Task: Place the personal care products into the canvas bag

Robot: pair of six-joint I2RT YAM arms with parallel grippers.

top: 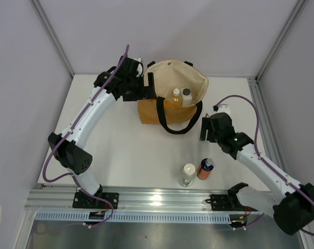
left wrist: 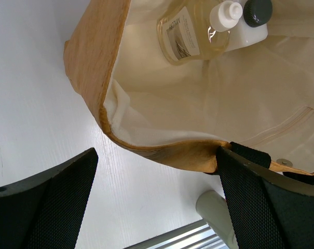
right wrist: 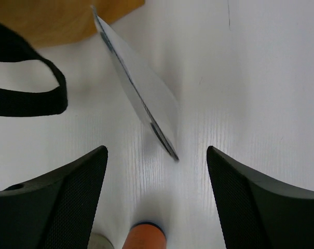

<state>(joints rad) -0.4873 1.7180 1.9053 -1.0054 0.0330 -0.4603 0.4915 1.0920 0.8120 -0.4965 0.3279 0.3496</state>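
The canvas bag (top: 169,106) stands open at the back middle, with its black loop handle (top: 178,124) hanging down the front. Inside it lie a rounded yellowish bottle (left wrist: 185,36) and a small white bottle with a dark grey cap (left wrist: 250,21). My left gripper (top: 148,88) is open at the bag's left rim (left wrist: 162,153), its right finger against the rim. My right gripper (top: 204,129) is open and empty above the table, right of the bag. A thin flat object (right wrist: 141,96) lies slanted ahead of it. The orange dark-capped bottle (top: 205,168) and the clear white-capped bottle (top: 188,174) stand near the front.
A metal rail (top: 157,199) runs along the table's near edge. Grey walls and frame posts (top: 53,36) close in the sides and back.
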